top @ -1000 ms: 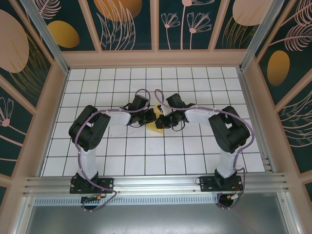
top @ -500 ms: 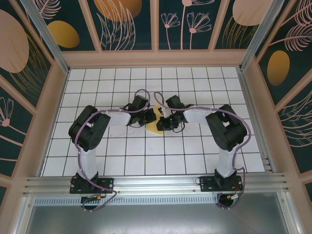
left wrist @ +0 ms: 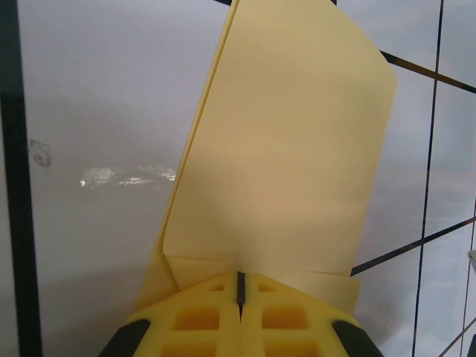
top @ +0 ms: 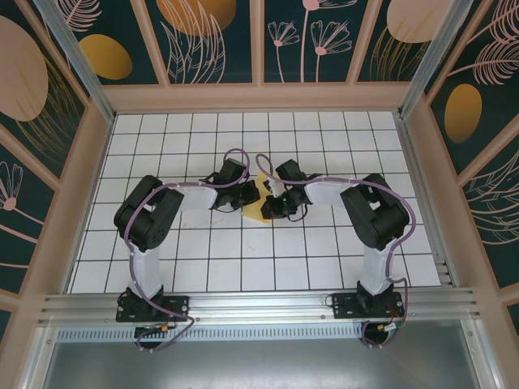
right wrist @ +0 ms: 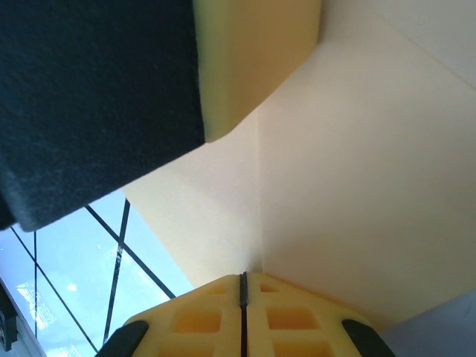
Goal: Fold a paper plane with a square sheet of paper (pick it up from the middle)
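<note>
Left gripper (top: 247, 197) jaws are fully clenched, tips resting on the thin yellow square sheet of paper (top: 257, 214), which lies partly folded at the middle of the white grid-tiled table (top: 243, 259). Right gripper (top: 272, 203) jaws are likewise clenched, tips at a crease in the sheet, just beside the left tool. The left pair most likely pinches a layer; whether the right pair pinches one or merely presses on it cannot be determined.

Step in hand, by judgement: setting a fold. Hold one tool stationary as an anchor and draw the other along the crease with light, even pressure. Keep the layered edges aligned. Excess force or sideways drag would likely skew or tear the sheet.
</note>
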### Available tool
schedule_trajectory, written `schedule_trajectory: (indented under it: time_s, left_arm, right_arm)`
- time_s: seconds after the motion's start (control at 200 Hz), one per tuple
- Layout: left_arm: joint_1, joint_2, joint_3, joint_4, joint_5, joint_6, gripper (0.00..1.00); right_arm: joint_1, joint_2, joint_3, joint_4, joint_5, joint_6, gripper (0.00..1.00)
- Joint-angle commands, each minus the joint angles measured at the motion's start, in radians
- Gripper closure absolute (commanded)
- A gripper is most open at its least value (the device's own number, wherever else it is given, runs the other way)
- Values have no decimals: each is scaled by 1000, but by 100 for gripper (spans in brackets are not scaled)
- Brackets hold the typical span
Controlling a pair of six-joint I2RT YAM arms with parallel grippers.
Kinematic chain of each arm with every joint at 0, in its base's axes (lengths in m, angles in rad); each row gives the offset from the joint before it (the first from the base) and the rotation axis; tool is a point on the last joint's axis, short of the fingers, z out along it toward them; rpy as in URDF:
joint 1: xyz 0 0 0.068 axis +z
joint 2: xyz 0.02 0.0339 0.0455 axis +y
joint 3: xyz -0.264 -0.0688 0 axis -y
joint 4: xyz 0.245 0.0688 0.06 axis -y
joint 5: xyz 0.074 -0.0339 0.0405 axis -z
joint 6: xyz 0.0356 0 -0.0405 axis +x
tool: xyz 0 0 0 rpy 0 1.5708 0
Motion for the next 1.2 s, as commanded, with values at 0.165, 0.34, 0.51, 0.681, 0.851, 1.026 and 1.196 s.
schedule_trajectory:
  time_s: [0.165,0.34,0.51,0.681,0.851,1.026,1.196]
  left_arm:
    - [-2,34,-44,-88,-56,-9,95]
    - [-2,34,-45,-83,-53,-11,95]
    - [-3,35,-47,-80,-52,-10,95]
    - [-3,35,-47,-80,-50,-10,95]
    - [-2,34,-47,-80,-50,-13,95]
    - [-3,31,-48,-81,-49,-12,95]
    - [-1,28,-51,-76,-46,-13,95]
  right_arm:
    - [-14,-41,-31,-31,-11,-2,91]
    - [-20,-70,-58,-42,-21,1,91]
    - [-19,-65,-78,-34,-35,6,91]
    - [-19,-42,-79,-38,-30,7,91]
    - [-20,-12,-69,-47,-12,11,91]
    - [-19,-71,-51,-32,-30,25,91]
    - [-28,-128,-39,-1,-22,56,91]
